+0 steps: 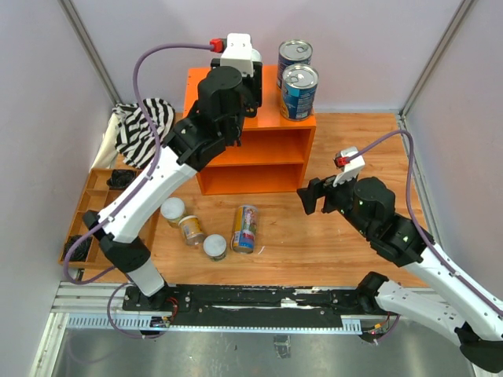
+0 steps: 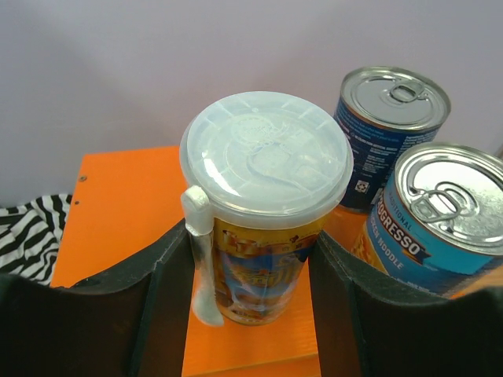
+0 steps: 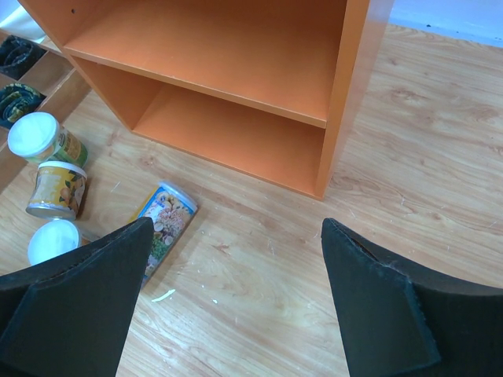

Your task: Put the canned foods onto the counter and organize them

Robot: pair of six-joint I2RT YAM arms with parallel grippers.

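Note:
My left gripper is shut on a tall slim can with a clear plastic lid, held upright above the orange counter's top. Two wide blue-labelled cans stand right beside it, also seen from above. On the wooden table in front of the counter lie three small yellowish cans and a tall colourful can on its side. My right gripper hovers open over bare table to the right, with nothing between its fingers.
A black-and-white striped cloth lies left of the counter. A low brown compartmented tray sits at the table's left edge. Grey walls close in the back and both sides. The counter's inner shelf holds nothing.

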